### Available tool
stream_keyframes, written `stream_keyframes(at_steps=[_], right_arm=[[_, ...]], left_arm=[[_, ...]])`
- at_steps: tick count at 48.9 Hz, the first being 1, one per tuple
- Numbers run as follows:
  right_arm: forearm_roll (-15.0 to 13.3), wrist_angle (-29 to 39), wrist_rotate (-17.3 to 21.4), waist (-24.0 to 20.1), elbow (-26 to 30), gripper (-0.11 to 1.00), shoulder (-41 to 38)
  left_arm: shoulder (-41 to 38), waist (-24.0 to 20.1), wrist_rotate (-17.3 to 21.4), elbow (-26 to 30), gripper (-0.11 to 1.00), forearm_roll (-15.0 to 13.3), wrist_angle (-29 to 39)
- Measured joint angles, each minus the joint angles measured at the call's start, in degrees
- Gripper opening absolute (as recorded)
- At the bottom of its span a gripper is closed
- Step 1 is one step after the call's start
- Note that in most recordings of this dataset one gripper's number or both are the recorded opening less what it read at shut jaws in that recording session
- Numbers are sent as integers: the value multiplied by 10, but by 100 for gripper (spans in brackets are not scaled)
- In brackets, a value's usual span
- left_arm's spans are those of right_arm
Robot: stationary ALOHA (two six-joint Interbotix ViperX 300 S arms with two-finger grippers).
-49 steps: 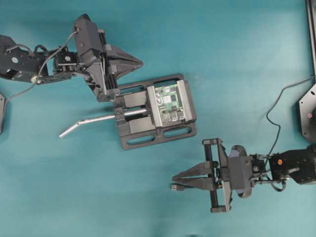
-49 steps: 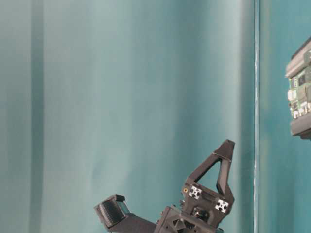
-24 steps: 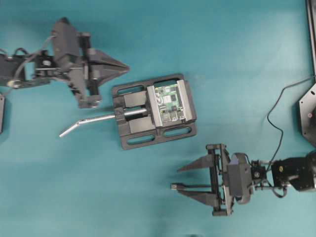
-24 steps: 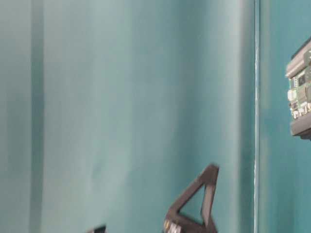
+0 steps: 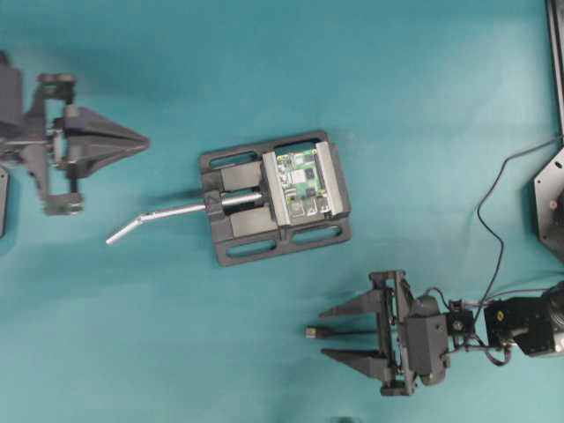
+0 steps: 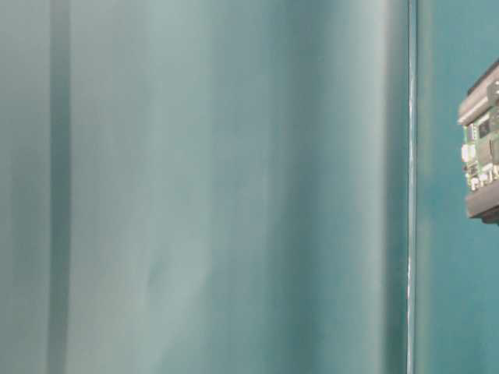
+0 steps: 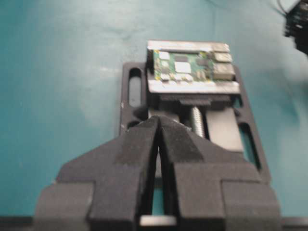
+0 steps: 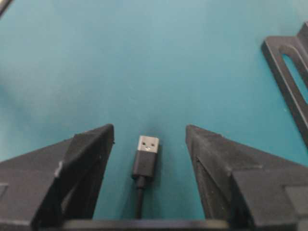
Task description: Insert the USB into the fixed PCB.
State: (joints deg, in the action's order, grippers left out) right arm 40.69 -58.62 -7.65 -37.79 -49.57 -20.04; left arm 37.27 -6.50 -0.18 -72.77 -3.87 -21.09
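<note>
Small, light plug on a long limp cable: easy to lift, likely to twist or swing on the lead, best pinched across the flat sides of the black moulded body, clear of the metal tip so that the tip stays free for the port. USB (image 8: 146, 161) flat on the teal table (image 5: 423, 106), silver tip pointing away from the wrist camera, two small square holes showing on its top face, thin black cable trailing back under the wrist. Right gripper (image 8: 149, 159) spread wide, one finger on each side of the plug, neither touching it. In the overhead view, plug lower right of centre, well apart from the fixed PCB (image 5: 302, 183). Board green, roughly square, dotted with silver ports and black chips, clamped between the metal cheeks of a black vise (image 5: 238, 211) with a bent silver handle (image 5: 145, 220). Left gripper (image 7: 159, 130) closed with fingertips together, empty, off at the left edge of the overhead view, aimed toward the vise. Probably fragile port and tip: misalignment a risk.
</note>
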Motion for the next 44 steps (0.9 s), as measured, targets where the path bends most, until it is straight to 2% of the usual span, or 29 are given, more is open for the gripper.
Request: stream_keyframes(at_steps=[8, 24, 32, 44], right_arm=[[17, 3, -1, 0, 3, 67, -7], [23, 32, 0, -1, 10, 68, -31], [23, 33, 0, -3, 10, 67, -35], [23, 48, 1, -3, 10, 66, -36]], left_arm=[[123, 5, -1, -37, 0, 0, 50], [341, 5, -1, -69, 0, 0, 199], [384, -4, -2, -78, 0, -1, 223], [388, -38, -4, -88, 0, 0, 228]])
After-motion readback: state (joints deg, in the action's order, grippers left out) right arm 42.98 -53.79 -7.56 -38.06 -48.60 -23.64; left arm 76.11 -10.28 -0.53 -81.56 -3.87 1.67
